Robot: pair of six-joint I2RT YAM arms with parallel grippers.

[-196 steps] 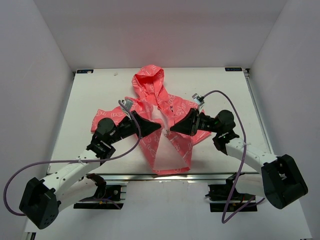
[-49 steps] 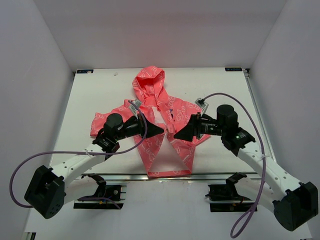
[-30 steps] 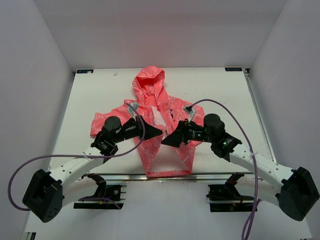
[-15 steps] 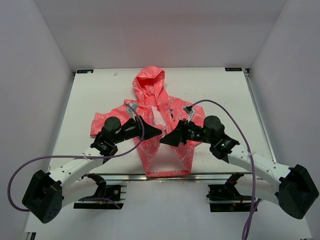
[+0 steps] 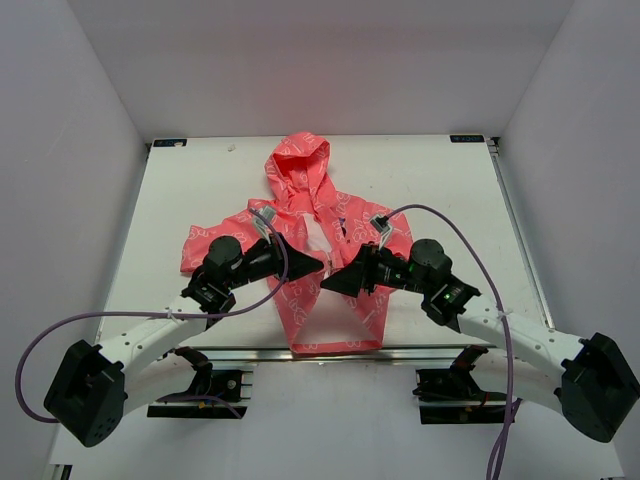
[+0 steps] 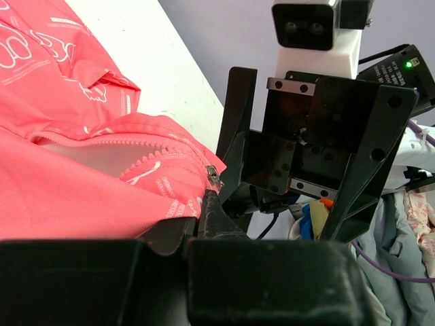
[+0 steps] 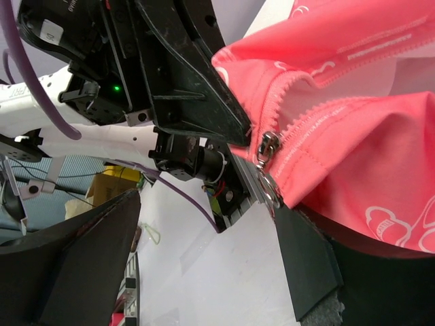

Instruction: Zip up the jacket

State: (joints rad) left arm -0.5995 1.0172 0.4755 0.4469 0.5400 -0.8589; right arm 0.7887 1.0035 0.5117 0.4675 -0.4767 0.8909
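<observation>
Jacket [image 5: 300, 175], coral-pink w/ white print, lies flat on the white table [image 5: 190, 180], hood to the far edge, front open in a narrow upside-down V toward the near edge. Vs. 1.6 s back: right gripper [image 5: 326, 288] has slid left and nearer, from over the panel on the right-arm side to that panel's inner edge. Left gripper [image 5: 318, 263] approx. unchanged, and the two tips are now just beside each other at mid-front. Top view: neither jaw gap legible. Left wrist cam adds: left gripper closed down on the panel edge, metal zip slider [image 6: 214, 178] right at its tip, right gripper head-on close behind. Right wrist cam adds: right fingers [image 7: 88, 258] spread wide, nothing clamped — zip teeth, slider and dangling pull tab [image 7: 272, 191] sit in the gap by one finger, pink fabric draped over that finger.
</observation>
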